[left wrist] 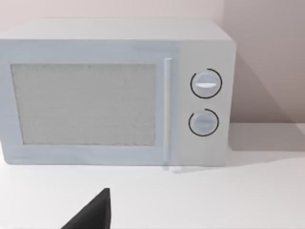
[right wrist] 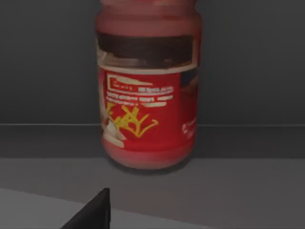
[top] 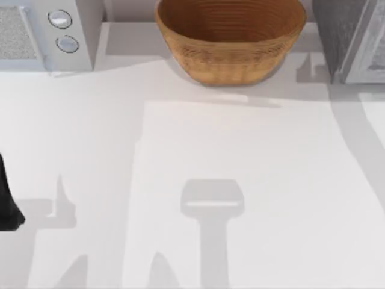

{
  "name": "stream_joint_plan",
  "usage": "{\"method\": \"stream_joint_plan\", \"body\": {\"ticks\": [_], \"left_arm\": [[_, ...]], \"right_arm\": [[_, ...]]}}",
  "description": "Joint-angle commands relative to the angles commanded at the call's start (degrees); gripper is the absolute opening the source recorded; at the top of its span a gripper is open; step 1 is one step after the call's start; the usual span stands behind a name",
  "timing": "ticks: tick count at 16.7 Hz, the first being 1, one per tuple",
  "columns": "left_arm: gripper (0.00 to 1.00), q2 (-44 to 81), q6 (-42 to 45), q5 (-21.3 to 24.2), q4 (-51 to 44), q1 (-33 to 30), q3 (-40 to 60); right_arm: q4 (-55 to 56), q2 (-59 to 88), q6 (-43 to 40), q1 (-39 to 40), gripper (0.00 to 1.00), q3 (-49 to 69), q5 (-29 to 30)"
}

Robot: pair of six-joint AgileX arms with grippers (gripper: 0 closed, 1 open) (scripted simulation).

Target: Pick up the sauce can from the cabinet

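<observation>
On inspection, your sauce can [right wrist: 147,90] stood upright on a grey shelf floor [right wrist: 228,191] inside the dark-walled cabinet, seen close and head-on in the right wrist view, its red-and-yellow label facing the camera. A dark wedge at the lower edge of that view, apparently one finger of your right tool [right wrist: 93,212], lay short of the can and apart from it; from that sliver alone you could not be told how wide the tool stood, but nothing in the view showed it touching or holding the can. From above, the cabinet [top: 352,39] occupied the far right corner of the bench [top: 240,180], with the wicker bowl [top: 231,39] at the far middle and the microwave [top: 42,33] at the far left. Your left arm [top: 7,198] sat parked at the left edge of the bench; in its own wrist view a matching dark tip of the left tool [left wrist: 93,212] hung over bare bench facing the microwave door [left wrist: 83,105], and its opening likewise could not be judged. Assessment: the approach appeared largely made, with the right wrist lined up on the can at shelf level. The grasp itself was not yet done, nor the lift and withdrawal from the cabinet. You would likely have needed to advance further, close around the can's body, and draw it out clear of the shelf edge.
</observation>
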Motion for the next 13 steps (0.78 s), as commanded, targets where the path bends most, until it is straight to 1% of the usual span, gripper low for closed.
{"method": "stream_joint_plan", "body": {"ticks": [2, 9, 13], "left_arm": [[1.0, 0.0, 0.0, 0.0, 0.0, 0.0, 0.0], [1.0, 0.0, 0.0, 0.0, 0.0, 0.0, 0.0], [1.0, 0.0, 0.0, 0.0, 0.0, 0.0, 0.0]], "right_arm": [[-0.56, 1.86, 0.06, 0.3, 1.0, 2.49, 0.26], [-0.47, 2.85, 0.14, 0.16, 1.0, 3.62, 0.52], [-0.04, 11.26, 0.41, 1.02, 1.0, 11.12, 2.13]]}}
